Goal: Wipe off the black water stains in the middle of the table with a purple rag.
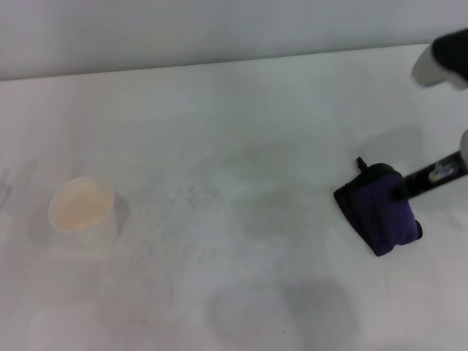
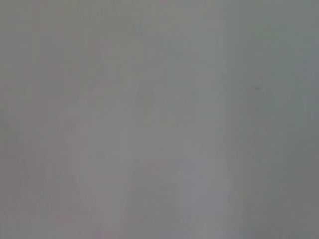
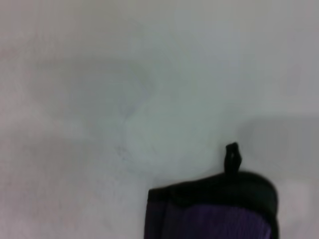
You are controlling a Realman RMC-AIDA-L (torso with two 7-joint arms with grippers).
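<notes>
Surface: white table point(image 1: 241, 110), faint grey smudges and speckles near its middle.
Left side: white paper cup point(image 1: 81, 207), upright.
Right side: purple rag point(image 1: 379, 210), folded, black-edged, loop away from the robot.

1. My head camera looks forward and down from high up. It sees a wide part of the table point(image 1: 241, 146), with the cup point(image 1: 80, 206) on my left and the purple rag point(image 1: 379, 212) on my right.
2. My left wrist camera sits very near a plain grey surface. I cannot tell which part it sees.
3. My right wrist camera looks down from close by. It shares the purple rag's point(image 3: 214, 211) black edge and loop with my head camera.
</notes>
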